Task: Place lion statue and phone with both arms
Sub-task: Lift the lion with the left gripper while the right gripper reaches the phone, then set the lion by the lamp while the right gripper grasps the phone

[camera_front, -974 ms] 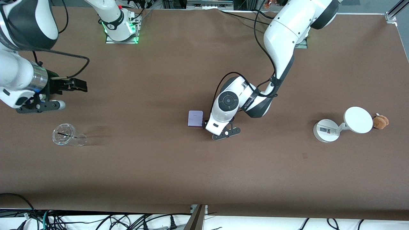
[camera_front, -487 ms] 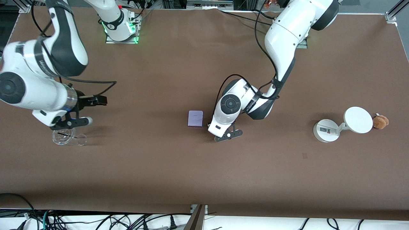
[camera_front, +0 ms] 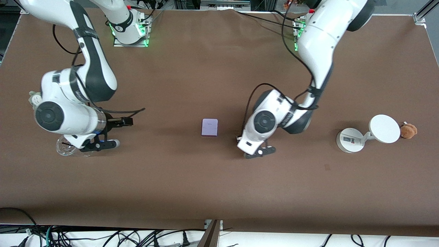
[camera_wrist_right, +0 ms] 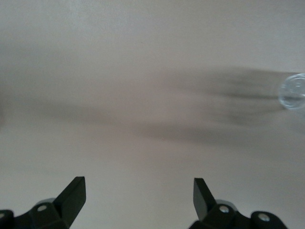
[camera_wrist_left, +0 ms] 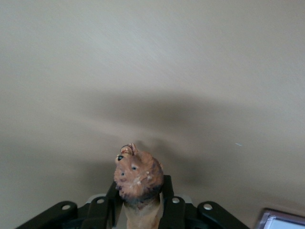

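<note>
Left tool [camera_front: 259, 151] pinching lion statue [camera_wrist_left: 138, 179], over bare surface [camera_front: 219, 185] beside phone [camera_front: 209, 127], toward left arm's end. Phone flat, mid-surface, untouched. Right tool [camera_front: 99, 144] spread wide, empty, well apart from phone, by clear cup [camera_front: 65, 147]. Left arm clearly nearer to phone.

Brown table [camera_front: 192, 192] filling the frame, tangled black cables [camera_front: 103, 236] along the lower edge, aluminium frame post [camera_front: 423, 12] upper right

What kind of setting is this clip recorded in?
Most likely a robotics lab bench: two arms bolted to a brown table, loose cables along its edge, and test props such as a phone and a clear cup.
</note>
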